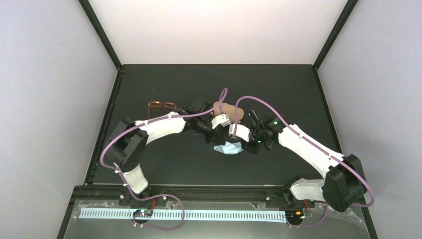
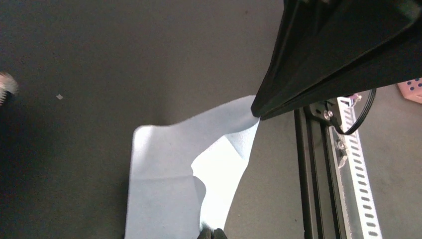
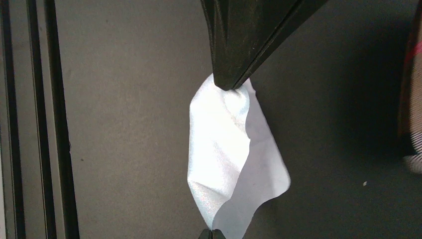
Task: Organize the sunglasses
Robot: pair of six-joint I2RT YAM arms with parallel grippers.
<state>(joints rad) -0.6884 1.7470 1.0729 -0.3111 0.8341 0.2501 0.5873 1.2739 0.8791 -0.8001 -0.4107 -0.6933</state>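
Sunglasses [image 1: 161, 105] lie beside left arm [image 1: 159, 127]; left gripper [image 2: 256, 110], right gripper [image 3: 230, 85] both pinch light-blue cloth [image 3: 224, 144] at 2 edges.

I'm standing in what looks like a robotics lab cell: plain white panels [image 1: 219, 30] and black frame posts [image 1: 102, 32] are enclosing a black table [image 1: 164, 169], with the left arm [image 1: 159, 127] and right arm [image 1: 308, 147] sitting bolted to a metal rail [image 1: 209, 191].
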